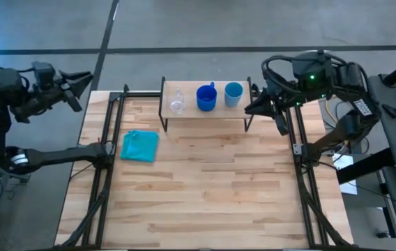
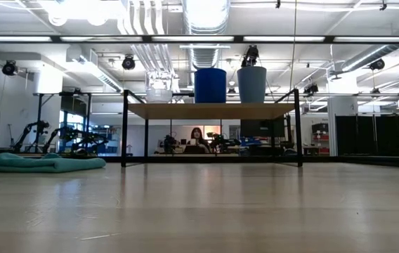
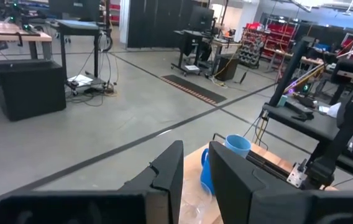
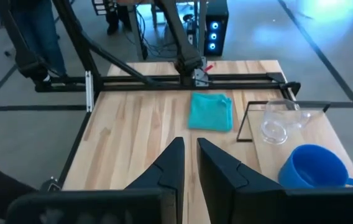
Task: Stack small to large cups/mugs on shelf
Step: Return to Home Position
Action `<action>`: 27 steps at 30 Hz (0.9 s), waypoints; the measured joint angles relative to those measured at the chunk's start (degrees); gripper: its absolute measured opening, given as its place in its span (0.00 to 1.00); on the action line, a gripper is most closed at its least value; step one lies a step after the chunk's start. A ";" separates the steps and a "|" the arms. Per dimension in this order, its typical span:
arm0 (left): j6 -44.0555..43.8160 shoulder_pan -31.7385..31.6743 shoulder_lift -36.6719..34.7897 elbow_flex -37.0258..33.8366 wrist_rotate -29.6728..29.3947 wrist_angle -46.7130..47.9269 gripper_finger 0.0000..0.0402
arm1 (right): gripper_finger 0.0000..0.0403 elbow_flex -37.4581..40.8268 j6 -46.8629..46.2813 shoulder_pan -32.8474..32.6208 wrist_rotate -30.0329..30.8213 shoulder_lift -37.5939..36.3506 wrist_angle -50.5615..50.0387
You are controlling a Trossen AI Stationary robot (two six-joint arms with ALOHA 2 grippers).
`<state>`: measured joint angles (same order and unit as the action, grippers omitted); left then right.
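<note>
On shelf (image 1: 205,115): clear cup (image 1: 177,103), dark blue mug (image 1: 206,98), light blue cup (image 1: 233,93), empty; left pincer (image 3: 196,147) slightly apart, right pincer (image 4: 190,142) closed.

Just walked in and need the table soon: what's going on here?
Nothing is being held right now. The clear cup, the dark blue mug and the light blue cup stand side by side in a row on the shelf, none inside another. The right gripper hangs closed and empty by the shelf's right end. The left gripper is open and empty off the far left corner of the table. A teal cloth lies on the table near the shelf's left end.
</note>
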<state>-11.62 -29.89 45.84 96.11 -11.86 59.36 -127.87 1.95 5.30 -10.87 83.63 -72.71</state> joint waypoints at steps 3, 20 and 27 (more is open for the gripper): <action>0.02 0.00 -0.26 0.01 -0.04 -0.03 0.16 | 0.10 5.94 -1.06 0.62 -0.03 -3.33 4.62; 0.77 0.02 -0.97 -4.95 -0.39 -0.62 0.16 | 0.10 44.18 -10.81 1.88 -1.94 -28.18 32.96; -0.12 0.02 -3.30 -9.09 -0.38 -4.34 0.16 | 0.10 51.73 -11.01 1.88 -2.14 -34.29 36.37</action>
<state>-11.73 -29.87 42.54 87.01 -12.24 55.03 -76.15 -9.06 7.18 -13.02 49.34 -36.33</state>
